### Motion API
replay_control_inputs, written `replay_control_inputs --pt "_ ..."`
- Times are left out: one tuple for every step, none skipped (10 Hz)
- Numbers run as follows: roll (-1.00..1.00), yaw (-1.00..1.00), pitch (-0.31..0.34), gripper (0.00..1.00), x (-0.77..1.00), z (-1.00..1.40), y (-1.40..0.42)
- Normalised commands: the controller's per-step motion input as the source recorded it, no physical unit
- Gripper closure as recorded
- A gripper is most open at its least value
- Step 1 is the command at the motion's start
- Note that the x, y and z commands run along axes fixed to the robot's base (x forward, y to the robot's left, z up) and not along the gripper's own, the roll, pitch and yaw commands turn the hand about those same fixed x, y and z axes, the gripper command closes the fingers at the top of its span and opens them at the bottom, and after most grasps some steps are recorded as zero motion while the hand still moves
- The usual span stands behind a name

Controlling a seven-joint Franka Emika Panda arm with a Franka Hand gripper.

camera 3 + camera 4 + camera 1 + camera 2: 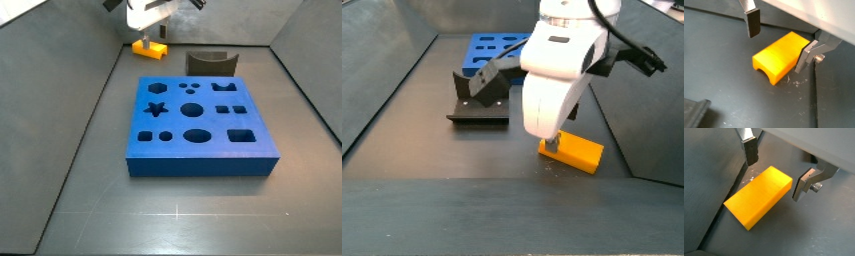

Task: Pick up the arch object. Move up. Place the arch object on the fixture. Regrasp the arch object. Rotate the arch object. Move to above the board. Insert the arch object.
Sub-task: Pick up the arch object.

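Gripper is lowered over arch object, jaws spread, nothing pinched yet. Block lies flat on dark floor, between both fingers in both wrist views; its long axis runs across gap obliquely. Free room is seen around block. Farther: fixture, then board, close together.

Dark grey desk filling the lower half of a side view, crossed near the bottom edge by a thin pale seam; grey enclosure walls rise at upper left and upper right; small pale specks mark the desk surface in a wrist view
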Motion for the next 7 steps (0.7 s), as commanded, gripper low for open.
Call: replay_control_inputs --pt "-0.10 0.69 -0.063 0.00 0.02 -0.76 0.15" --pt "-0.10 0.66 -0.060 0.00 0.00 -0.80 0.03" --pt "-0.09 0.65 -0.064 0.00 0.00 -0.81 0.00" --pt "-0.08 0.65 -0.071 0.00 0.00 -0.81 0.00" --pt "-0.08 0.64 -0.071 0.00 0.00 -0.81 0.00" --pt "-0.07 0.63 -0.073 0.00 0.00 -0.82 0.01" --pt "-0.07 0.64 -0.077 0.00 0.00 -0.82 0.02"
